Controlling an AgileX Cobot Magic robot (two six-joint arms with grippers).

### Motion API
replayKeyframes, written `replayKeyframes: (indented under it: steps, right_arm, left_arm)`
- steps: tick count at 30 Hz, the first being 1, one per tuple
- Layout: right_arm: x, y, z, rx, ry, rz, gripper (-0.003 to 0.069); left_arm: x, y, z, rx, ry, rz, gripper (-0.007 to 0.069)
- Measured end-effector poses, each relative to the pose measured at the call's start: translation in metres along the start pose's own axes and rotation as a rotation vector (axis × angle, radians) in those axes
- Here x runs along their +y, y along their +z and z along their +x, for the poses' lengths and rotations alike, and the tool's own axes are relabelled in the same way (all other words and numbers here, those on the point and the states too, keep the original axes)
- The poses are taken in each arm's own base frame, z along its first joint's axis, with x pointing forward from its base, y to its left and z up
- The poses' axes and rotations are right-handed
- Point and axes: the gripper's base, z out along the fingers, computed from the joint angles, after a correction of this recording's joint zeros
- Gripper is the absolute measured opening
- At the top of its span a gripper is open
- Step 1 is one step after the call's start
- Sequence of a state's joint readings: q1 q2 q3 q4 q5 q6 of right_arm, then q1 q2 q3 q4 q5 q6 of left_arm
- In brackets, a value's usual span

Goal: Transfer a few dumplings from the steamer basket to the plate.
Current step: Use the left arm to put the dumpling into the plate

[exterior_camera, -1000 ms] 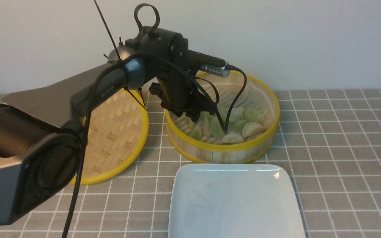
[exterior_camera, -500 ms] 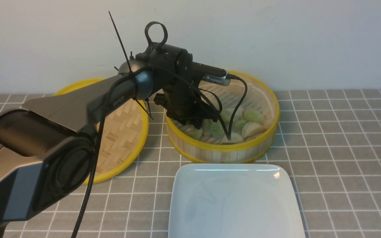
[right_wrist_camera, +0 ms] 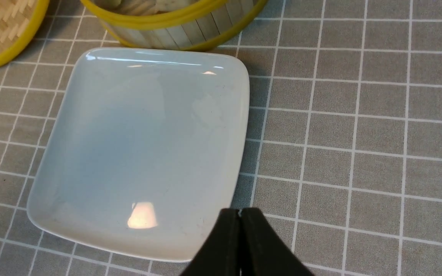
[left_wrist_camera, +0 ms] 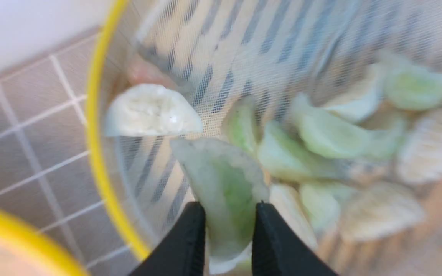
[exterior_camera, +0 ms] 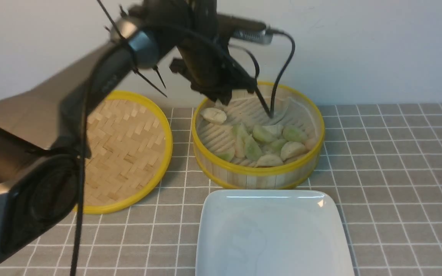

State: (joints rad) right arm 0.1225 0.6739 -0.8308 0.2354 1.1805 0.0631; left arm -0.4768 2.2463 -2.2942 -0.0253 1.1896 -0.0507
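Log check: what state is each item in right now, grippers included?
left gripper: shut on a green dumpling, above the steamer basket.
right gripper: shut, empty.
steamer basket: uncovered, holds the other dumplings.
lid: off, propped at a slant beside the basket.
plate: empty.

A plain off-white wall (exterior_camera: 359,46) is seen at the back, bare and evenly lit. Below it, a flat grey surface (exterior_camera: 397,172) is laid out, divided by thin white lines into a grid of small squares.
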Motion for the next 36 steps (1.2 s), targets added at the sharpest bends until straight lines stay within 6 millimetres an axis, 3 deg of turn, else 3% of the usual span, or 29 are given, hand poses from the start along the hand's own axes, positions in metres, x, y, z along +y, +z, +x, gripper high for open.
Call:
replayKeyframes:
  steps: [7,11,15,17,20,25,27,28,32,34,36]
  right_arm:
    - [0.001,0.000,0.000,0.001,-0.010,-0.016,-0.0015]
    - [0.002,0.000,-0.001,-0.006,-0.009,-0.020,-0.0015]
    - [0.002,0.000,-0.001,-0.007,-0.010,-0.020,-0.0015]
    - [0.002,0.000,-0.001,-0.010,-0.020,-0.020,-0.0015]
    - [0.002,0.000,-0.001,-0.011,-0.041,-0.020,-0.0015]
    - [0.002,0.000,-0.002,-0.017,-0.052,-0.020,-0.0015]
    - [0.002,0.003,-0.005,-0.022,-0.050,-0.019,-0.0015]
    - [0.002,0.003,-0.005,-0.021,-0.049,-0.018,-0.0015]
    - [0.004,0.013,-0.024,0.036,-0.043,-0.023,-0.0015]
    - [0.006,0.019,-0.035,0.067,-0.052,-0.028,-0.0015]
    - [0.009,0.023,-0.052,0.076,-0.065,-0.046,-0.0015]
  left_arm:
    - [-0.014,-0.065,-0.002,-0.064,0.006,0.121,0.0133]
    - [-0.038,-0.090,0.022,-0.020,0.044,0.192,0.0133]
    - [-0.064,-0.081,0.055,0.107,0.087,0.227,0.0133]
    - [-0.083,-0.057,0.083,0.239,0.126,0.242,0.0133]
    - [-0.097,-0.020,0.107,0.370,0.173,0.237,0.0133]
    - [-0.104,0.016,0.118,0.443,0.189,0.230,0.0137]
    - [-0.105,0.032,0.122,0.475,0.189,0.225,0.0190]
    - [-0.105,0.032,0.122,0.476,0.188,0.225,0.0203]
    - [-0.105,0.036,0.124,0.485,0.190,0.220,0.0401]
    - [-0.105,0.035,0.120,0.471,0.194,0.218,0.0427]
    - [-0.104,0.030,0.116,0.448,0.206,0.204,0.0405]
